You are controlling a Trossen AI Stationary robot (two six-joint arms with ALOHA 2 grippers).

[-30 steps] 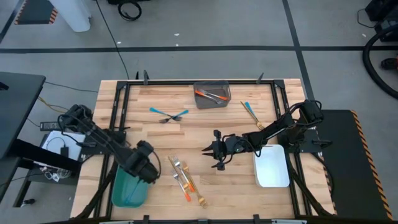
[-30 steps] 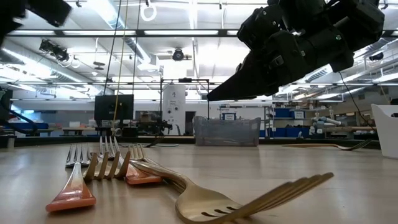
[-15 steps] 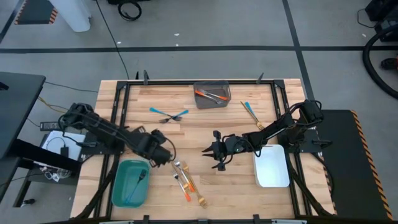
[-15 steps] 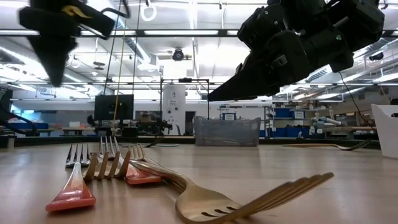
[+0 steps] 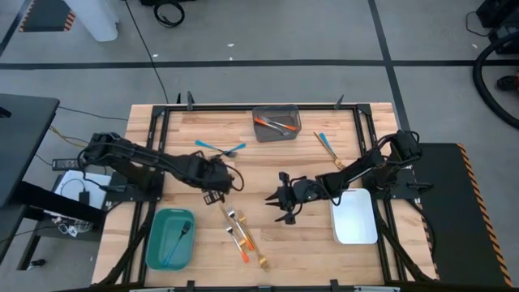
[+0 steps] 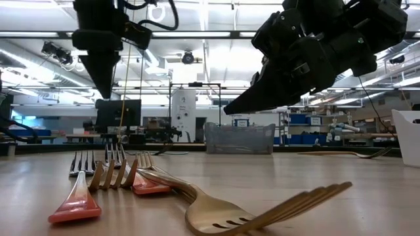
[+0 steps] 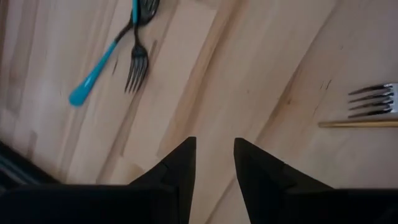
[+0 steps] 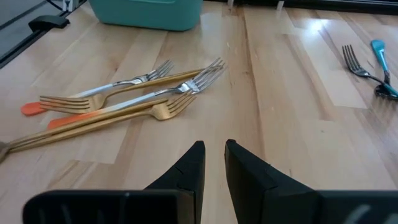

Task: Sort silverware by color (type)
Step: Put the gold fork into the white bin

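Several orange-handled and gold forks, part of the silverware, lie in a loose pile near the table's front edge; they also show in the right wrist view and the low view. Two blue-handled forks lie crossed at the far left of the middle and appear again in the left wrist view. My left gripper hangs open above bare wood between those two groups, pointing steeply down, nothing between its fingers. My right gripper hovers to the right of the pile, its fingers a narrow gap apart and empty.
A teal bin at the near left holds one dark utensil. A grey bin at the far edge holds orange-handled pieces. A white bin stands at the near right. Two more pieces lie at the far right.
My left gripper has swung from above the teal bin toward the table's middle and far side, rolling about its own axis as it went. It now stands above the wood near the blue-handled forks. Its fingers keep the same gap.
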